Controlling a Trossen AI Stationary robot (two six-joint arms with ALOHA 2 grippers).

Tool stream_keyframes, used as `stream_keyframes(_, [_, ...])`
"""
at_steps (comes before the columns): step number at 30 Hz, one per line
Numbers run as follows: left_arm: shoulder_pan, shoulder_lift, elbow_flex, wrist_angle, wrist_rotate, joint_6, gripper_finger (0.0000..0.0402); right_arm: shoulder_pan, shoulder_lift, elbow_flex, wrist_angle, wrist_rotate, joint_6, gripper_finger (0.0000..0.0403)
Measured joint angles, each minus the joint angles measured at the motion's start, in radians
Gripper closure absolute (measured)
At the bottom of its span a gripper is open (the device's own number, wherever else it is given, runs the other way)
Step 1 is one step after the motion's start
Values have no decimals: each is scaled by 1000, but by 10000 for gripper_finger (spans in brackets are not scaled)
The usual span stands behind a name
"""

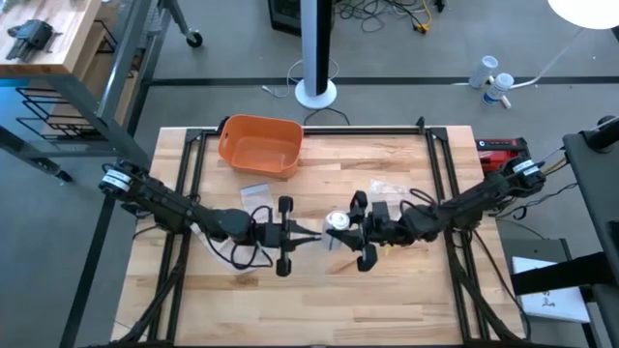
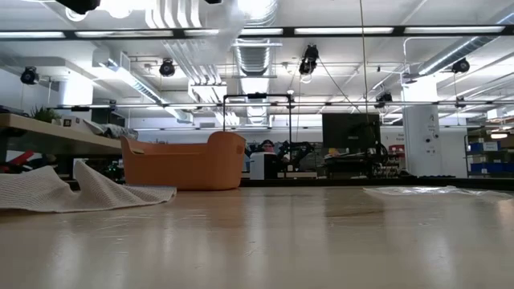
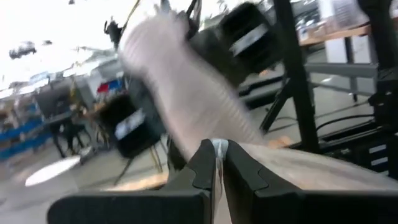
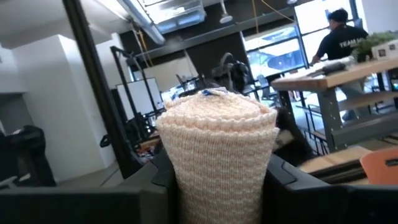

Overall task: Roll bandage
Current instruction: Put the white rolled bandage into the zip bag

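Bandage roll (image 4: 216, 155): fills the right wrist view, a cream knitted cylinder standing on end between the right arm's dark fingers, wound tight with a small end tab at its top.
Right jaws (image 1: 348, 232): closed on the bandage roll, one finger pressed to each side of it; from above they sit at the counter's middle, raised off the wood, pointing toward the left arm.
Left jaws (image 1: 308, 235): shut on the loose bandage tail (image 3: 186, 93); in the left wrist view the two fingers (image 3: 202, 168) meet with a thin edge of fabric pinched between them.
Bandage tail: runs from the left fingertips up and away toward the right arm's gripper, stretched as a pale ribbed strip.
Gap between arms: the two grippers face each other tip to tip, just beside one another, with the roll between them.
Orange bin (image 1: 259, 145): near the counter's far edge, on the left arm's side, well apart from both grippers.
Clear wrappers (image 1: 254, 192): one lies flat between the bin and the left arm, another lies near the right arm.
Mesh cloth (image 2: 72, 190): crumpled on the counter at the low view's left side.
Counter (image 1: 319, 300): light wooden planks, bare along the near edge.
Room: a person in a dark shirt stands at a far bench in the right wrist view.
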Motion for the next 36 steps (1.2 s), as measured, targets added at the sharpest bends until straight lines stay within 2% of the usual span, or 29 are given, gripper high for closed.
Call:
stream_keyframes(4, [0,-1,0,-18,-24,-27,394,13,-10,3,-1,-1,-24,287])
stream_keyframes(12, [2,-29,-1,-83,-29,-50,394,32,-73,1,-133,35,-20,287])
stream_keyframes(17, [0,-35,-1,-83,-28,-60,394,38,-119,-1,-228,54,66,287])
stream_keyframes(27, [0,-35,-1,-94,-71,-65,394,44,-104,-7,-220,60,229,287])
stream_keyframes(36, [-3,-35,-3,-115,-70,-65,394,68,-118,-15,-263,217,256,287])
